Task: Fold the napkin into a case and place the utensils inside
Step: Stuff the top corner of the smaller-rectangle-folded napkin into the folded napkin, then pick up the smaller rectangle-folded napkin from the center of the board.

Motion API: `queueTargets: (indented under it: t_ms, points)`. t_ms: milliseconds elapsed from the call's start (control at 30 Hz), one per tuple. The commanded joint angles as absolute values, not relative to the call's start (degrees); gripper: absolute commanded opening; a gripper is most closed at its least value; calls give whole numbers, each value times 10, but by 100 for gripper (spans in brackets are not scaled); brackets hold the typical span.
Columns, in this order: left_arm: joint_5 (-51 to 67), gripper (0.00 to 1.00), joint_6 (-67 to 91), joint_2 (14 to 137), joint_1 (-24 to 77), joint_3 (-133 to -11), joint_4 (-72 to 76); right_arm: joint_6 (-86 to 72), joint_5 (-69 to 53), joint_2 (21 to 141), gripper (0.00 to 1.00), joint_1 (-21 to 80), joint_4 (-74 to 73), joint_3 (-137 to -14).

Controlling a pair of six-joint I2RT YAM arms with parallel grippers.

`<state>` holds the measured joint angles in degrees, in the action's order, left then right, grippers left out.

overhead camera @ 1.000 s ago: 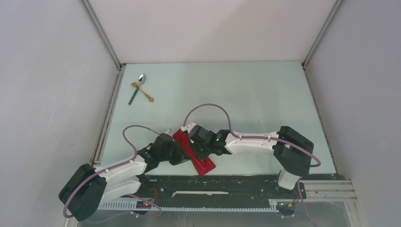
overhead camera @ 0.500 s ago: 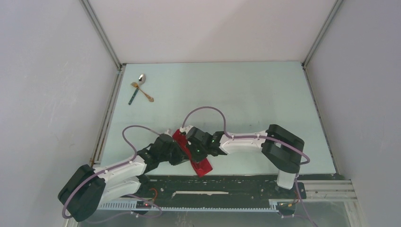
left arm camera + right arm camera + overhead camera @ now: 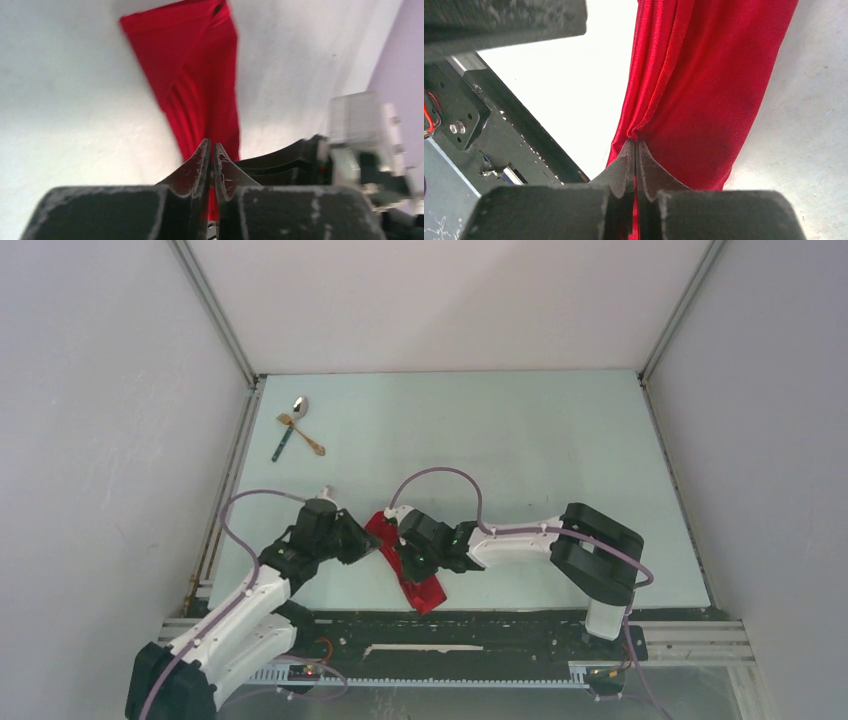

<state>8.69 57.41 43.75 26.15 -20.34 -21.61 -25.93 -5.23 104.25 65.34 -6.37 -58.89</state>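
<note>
A long, narrow bright red cloth packet [image 3: 425, 592] lies slantwise on the pale green table [image 3: 520, 460], near its front edge and between the two arms. The right end effector [image 3: 636, 145] is clamped on a gathered fold of the red cloth packet, its fingers pressed together around the pleat. The left end effector [image 3: 210, 150] sits just beside the packet's left edge; its fingers are closed together with no cloth in it. Well apart, at the far left corner of the table, lie a shiny silver spoon [image 3: 300, 405] with a teal handle and a small gold fork [image 3: 302, 435], crossing one another.
</note>
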Motion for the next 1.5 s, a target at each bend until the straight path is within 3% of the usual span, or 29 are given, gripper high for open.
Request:
queueTargets:
  t_ms: [0,233,467,600,900,1233,1300,1467]
  points:
    - [188,8,545,513,242,-240,-96,-261,-40,1023,3,651,-54,-571]
    - [194,4,523,673,242,-227,15,-260,-32,990,13,656,-55,-566]
    - [141,0,489,735,226,-196,11,-181,45,923,58,703,-87,-568]
    - [141,0,481,749,225,-193,11,-101,86,948,71,725,-83,-590]
    - [153,0,470,758,210,-195,5,-74,168,1037,75,747,-116,-660]
    - [157,0,466,764,206,-195,5,-141,241,1099,71,776,-124,-666]
    - [159,0,466,763,203,-196,5,-163,264,1110,68,778,-130,-666]
    - [163,0,464,751,198,-198,4,-207,331,1122,41,776,-156,-667]
